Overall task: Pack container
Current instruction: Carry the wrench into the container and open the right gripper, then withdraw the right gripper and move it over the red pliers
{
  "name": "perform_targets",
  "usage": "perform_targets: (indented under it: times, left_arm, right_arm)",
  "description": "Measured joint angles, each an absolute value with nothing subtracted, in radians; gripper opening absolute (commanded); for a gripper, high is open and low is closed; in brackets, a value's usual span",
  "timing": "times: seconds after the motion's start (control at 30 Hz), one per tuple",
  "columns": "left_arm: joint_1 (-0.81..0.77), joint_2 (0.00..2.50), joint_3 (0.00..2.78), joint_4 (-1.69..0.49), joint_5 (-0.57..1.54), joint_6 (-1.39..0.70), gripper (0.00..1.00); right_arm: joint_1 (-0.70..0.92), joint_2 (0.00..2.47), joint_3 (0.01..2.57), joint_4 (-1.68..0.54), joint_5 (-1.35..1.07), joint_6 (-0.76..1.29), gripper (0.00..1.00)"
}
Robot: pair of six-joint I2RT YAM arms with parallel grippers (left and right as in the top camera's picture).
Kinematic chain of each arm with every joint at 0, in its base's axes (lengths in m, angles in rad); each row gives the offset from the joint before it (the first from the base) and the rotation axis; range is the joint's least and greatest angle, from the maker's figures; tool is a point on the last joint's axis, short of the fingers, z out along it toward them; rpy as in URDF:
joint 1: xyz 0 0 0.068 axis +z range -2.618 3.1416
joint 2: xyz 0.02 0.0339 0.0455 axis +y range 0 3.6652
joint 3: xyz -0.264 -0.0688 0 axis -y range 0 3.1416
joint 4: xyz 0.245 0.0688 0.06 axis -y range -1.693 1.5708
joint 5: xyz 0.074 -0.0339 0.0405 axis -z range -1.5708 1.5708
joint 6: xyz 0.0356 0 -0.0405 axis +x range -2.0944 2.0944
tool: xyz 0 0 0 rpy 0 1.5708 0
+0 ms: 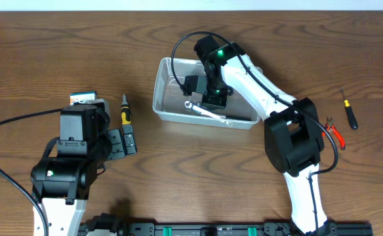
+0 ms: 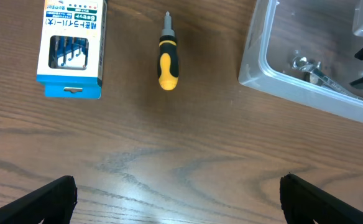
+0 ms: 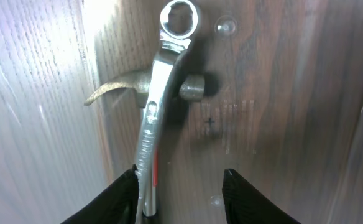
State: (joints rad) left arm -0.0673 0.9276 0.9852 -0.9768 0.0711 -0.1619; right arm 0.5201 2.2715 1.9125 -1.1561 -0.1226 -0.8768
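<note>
The clear plastic container (image 1: pixel 167 88) sits at the table's middle. Inside it lie a silver ring wrench (image 3: pixel 158 93) and, beneath that, a claw hammer (image 3: pixel 191 88). My right gripper (image 3: pixel 181 174) reaches down into the container and is open. The wrench's shaft runs just beside its left finger (image 3: pixel 116 196), and a wide gap separates it from the right finger. From overhead, the right gripper (image 1: pixel 212 98) hangs over the wrench (image 1: pixel 204 112). My left gripper (image 2: pixel 178 196) is open wide over bare table, below a yellow-and-black screwdriver (image 2: pixel 167 59).
A blue and white cardboard box (image 2: pixel 71 48) lies left of the screwdriver (image 1: pixel 124 113). Red-handled pliers (image 1: pixel 336 134) and a small orange-and-black screwdriver (image 1: pixel 350 113) lie at the far right, beyond the right arm's base.
</note>
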Motion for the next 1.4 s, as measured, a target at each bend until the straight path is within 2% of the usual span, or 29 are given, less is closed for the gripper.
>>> perform_targets:
  times: [0.17,0.2,0.27,0.37,0.47,0.63,0.87,1.1,1.4]
  left_arm:
    - [-0.067,0.928,0.985,-0.977,0.071,-0.162,0.98]
    - [-0.067,0.928,0.985,-0.977,0.071,-0.162,0.98]
    - [-0.067,0.928,0.985,-0.977,0.071,-0.162,0.98]
    - [-0.067,0.928,0.985,-0.977,0.071,-0.162,0.98]
    - [-0.067,0.928,0.985,-0.977,0.071,-0.162,0.98]
    - [-0.067,0.928,0.985,-0.977,0.071,-0.162,0.98]
    - [-0.067,0.928,0.985,-0.977,0.071,-0.161,0.98]
    - [-0.067,0.928,0.985,-0.976,0.071,-0.161,0.98]
    - [-0.067,0.928,0.988,-0.976,0.071,-0.161,0.98]
  right_arm:
    - [0.515,2.259,1.950,-1.167,-0.108,-0.818,0.49]
    - [0.510,2.247,1.967,-1.167,-0.102,-0.795,0.55]
    - [0.491,2.205,2.005,-1.164,-0.091,-0.735,0.78]
    - [0.421,2.083,2.061,-1.160,-0.068,-0.579,0.99]
    - [0.296,1.947,2.097,-1.184,-0.051,-0.408,0.99]
    - [-0.014,1.798,2.126,-1.340,-0.017,-0.081,0.99]
    - [-0.258,1.803,2.093,-1.529,-0.004,0.102,0.99]
    - [-0.346,1.773,1.888,-1.518,-0.004,0.129,0.99]
    - [-0.340,1.581,1.336,-1.121,-0.031,0.135,0.99]
